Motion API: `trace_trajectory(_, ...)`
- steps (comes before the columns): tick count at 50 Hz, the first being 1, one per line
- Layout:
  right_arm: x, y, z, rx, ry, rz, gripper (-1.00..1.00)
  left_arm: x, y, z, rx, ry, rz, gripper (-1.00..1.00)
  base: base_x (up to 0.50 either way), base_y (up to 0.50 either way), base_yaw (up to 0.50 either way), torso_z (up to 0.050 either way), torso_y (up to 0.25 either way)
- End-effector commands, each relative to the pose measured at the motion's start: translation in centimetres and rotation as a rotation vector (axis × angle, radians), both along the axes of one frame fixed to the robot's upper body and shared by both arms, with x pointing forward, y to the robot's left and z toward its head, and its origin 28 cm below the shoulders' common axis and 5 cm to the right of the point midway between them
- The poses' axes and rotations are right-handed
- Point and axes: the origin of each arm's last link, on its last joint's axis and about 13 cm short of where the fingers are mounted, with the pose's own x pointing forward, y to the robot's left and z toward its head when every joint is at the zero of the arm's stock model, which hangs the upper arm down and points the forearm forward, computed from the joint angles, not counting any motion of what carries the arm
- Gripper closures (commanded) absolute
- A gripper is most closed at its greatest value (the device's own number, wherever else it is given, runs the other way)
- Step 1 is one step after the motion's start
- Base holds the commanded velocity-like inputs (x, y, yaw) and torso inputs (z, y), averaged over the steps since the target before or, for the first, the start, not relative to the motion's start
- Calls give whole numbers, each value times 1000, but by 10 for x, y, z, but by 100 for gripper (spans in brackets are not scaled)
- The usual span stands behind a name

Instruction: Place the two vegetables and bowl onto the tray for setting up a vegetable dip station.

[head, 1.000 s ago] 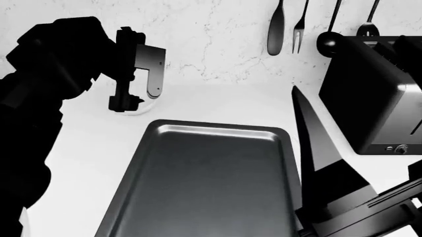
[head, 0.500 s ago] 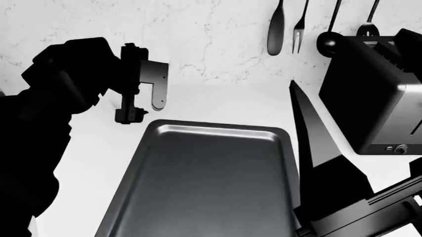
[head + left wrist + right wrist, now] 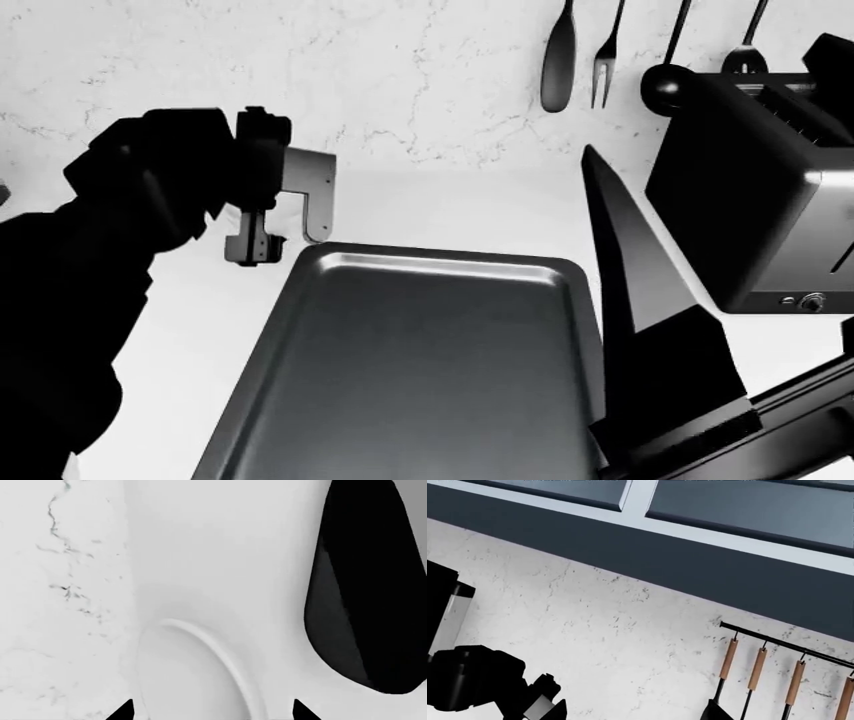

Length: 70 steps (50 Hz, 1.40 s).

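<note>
Dark metal tray [image 3: 414,370] with shiny rim; glossy white bowl [image 3: 200,680]; veined marble wall [image 3: 334,80].

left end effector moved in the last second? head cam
Yes. The left end effector has dropped toward the tray, its tip now level with the tray's far left corner; a second ago it hung clearly above it.
</note>
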Motion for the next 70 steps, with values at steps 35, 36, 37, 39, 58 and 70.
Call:
trace_trajectory(35, -7, 0, 8, 27, -10, 5, -100, -1, 10, -7, 140, -79, 7, 100, 0, 0, 0, 0, 0)
trace_trajectory(36, -7, 0, 8, 27, -11, 6, -100, -2, 10, -6, 135, -83, 4, 100, 0, 0, 0, 0, 0)
trace_trajectory(37, -7, 0, 8, 29, -12, 8, -100, -2, 11, -3, 125, -94, 3, 100, 0, 0, 0, 0, 0)
trace_trajectory(39, -7, 0, 8, 33, -13, 12, -100, -2, 12, 2, 112, -103, 9, 100, 0, 0, 0, 0, 0)
trace_trajectory(58, -21, -3, 16, 34, -62, 87, -100, -15, 37, 78, 15, -217, -21, 100, 0, 0, 0, 0, 0)
trace_trajectory(70, -34, -10, 17, 12, -8, 102, -100, -27, 34, 119, -109, -238, -262, 100, 0, 0, 0, 0, 0)
